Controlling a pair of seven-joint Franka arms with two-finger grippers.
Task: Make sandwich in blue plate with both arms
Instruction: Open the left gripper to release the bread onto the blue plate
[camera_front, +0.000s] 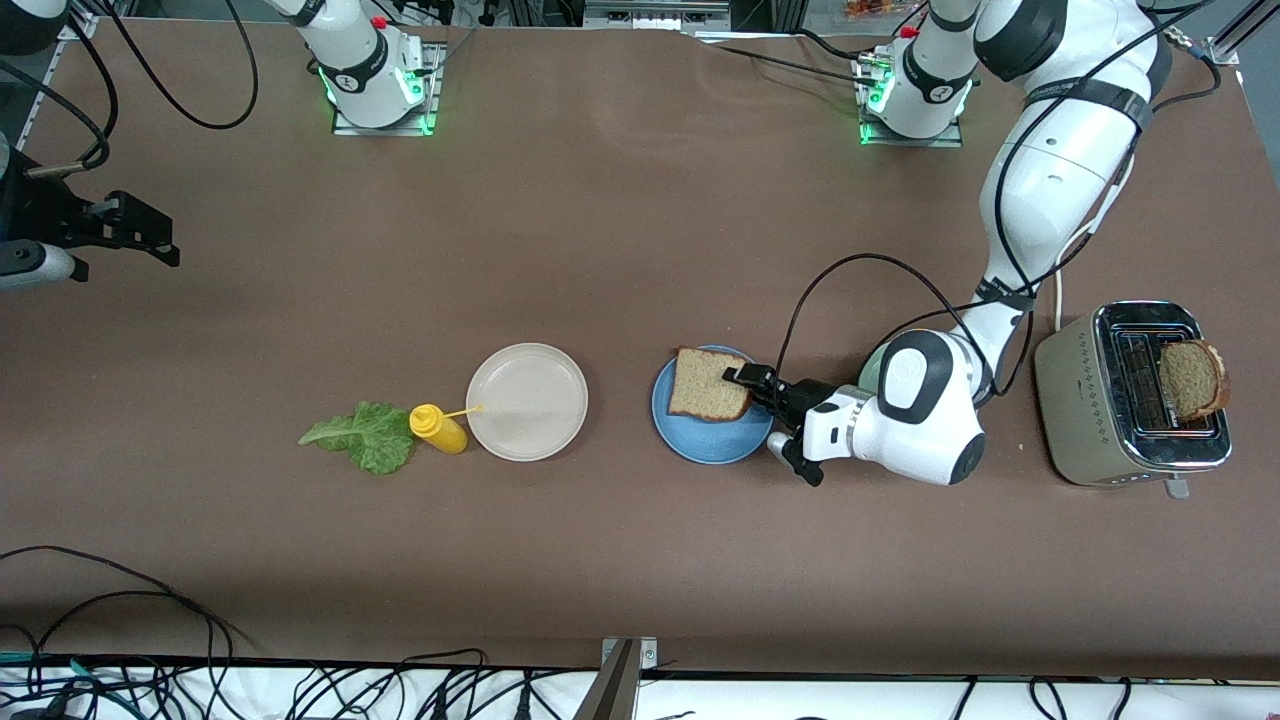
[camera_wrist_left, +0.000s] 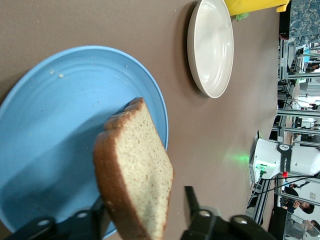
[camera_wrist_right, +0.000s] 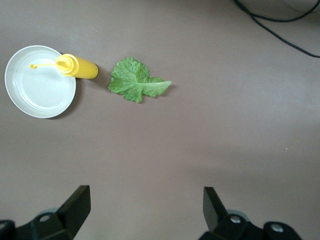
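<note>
Brown matte worktop (camera_front: 620, 230) spans the scene, with black cables trailing along its edge nearest the front camera. A round medium-blue plate (camera_front: 700, 440) lies toward the left arm's end, a round beige-white plate (camera_front: 527, 401) beside it, then a yellow squeeze bottle (camera_front: 438, 428) lying with its tip over that plate's rim, and a ruffled green lettuce leaf (camera_front: 365, 436) just beside the bottle. A silver two-slot toaster (camera_front: 1130, 400) stands at the left arm's end with a slice of brown bread (camera_front: 1192, 380) sticking up from one slot. The left arm bends low, its left end effector (camera_front: 748, 384) letting go of a second brown wholegrain slice (camera_wrist_left: 135, 175), tilted, over the blue plate. The right end effector (camera_wrist_right: 145, 205) waits high with its fingers spread wide.
</note>
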